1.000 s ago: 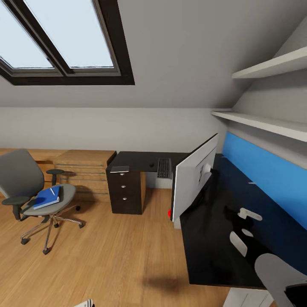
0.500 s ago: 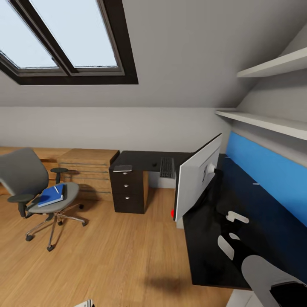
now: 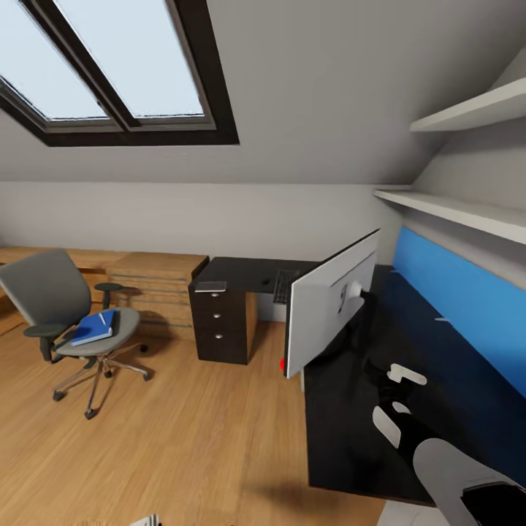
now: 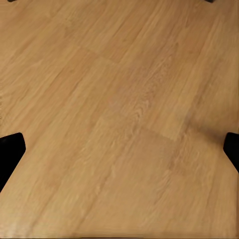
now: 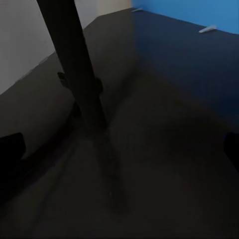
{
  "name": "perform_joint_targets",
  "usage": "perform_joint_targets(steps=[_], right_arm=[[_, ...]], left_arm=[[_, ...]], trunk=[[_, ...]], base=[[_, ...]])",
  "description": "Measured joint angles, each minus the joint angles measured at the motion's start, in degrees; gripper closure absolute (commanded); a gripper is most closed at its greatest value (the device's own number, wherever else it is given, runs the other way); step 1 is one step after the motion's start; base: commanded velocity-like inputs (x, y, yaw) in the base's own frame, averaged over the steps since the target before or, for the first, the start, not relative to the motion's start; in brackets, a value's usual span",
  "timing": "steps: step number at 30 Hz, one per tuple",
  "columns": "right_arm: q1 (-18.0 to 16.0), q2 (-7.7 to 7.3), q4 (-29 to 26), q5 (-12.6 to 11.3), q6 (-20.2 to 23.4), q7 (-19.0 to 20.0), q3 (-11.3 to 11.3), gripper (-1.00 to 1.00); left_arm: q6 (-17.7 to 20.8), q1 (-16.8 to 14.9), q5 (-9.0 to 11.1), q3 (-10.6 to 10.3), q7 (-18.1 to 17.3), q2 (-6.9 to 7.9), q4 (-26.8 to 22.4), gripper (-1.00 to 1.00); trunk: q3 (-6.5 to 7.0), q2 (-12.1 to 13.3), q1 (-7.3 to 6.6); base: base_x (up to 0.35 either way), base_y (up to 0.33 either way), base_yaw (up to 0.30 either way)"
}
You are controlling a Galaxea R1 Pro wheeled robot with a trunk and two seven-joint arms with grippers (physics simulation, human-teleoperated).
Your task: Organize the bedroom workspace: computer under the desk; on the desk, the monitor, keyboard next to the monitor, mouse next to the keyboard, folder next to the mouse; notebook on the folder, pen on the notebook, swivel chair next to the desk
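Black surface point(image 3: 351, 438) carries monitor point(image 3: 329, 314); right gripper point(image 3: 398, 398) fingers spread, empty, near its stand. Left fingers also apart, over floor. Approach slowly, avoid tipping.

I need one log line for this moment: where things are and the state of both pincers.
monitor: on desk | keyboard: far desk section | folder: on swivel chair | right pincer: over desk, open | left pincer: over floor, open

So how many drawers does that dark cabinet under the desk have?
3 that I can see, stacked one above another on the front of the drawer unit beneath the desk, each with a small pale handle. Its other sides face away.
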Motion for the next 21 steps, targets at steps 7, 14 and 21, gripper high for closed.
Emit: perform_joint_targets(steps=[7,14,21], right_arm=[[0.02,-0.02,0.02,-0.01,0.04,0.01,-0.03,-1.00],[0.01,-0.25,0.80,0.60,-0.65,0.18,-0.06,-1.00],[-1.22,-0.23,1.80,9.90,8.95,0.01,0.01,-1.00]], left_arm=[[-0.04,-0.02,-0.08,0.06,0.01,-0.01,0.02,-1.00],[5.67,-0.03,0.04,-3.09,0.33,-1.44,-7.85,-1.00],[45.61,-0.06,-0.37,-3.18,0.79,-5.40,-45.20,-1.00]], trunk=[[0.00,0.01,0.00],[0.02,0.01,0.00],[0.01,0.01,-0.01]], base=[[0.000,-0.074,0.061],[0.000,-0.003,0.003],[0.000,0.000,0.000]])
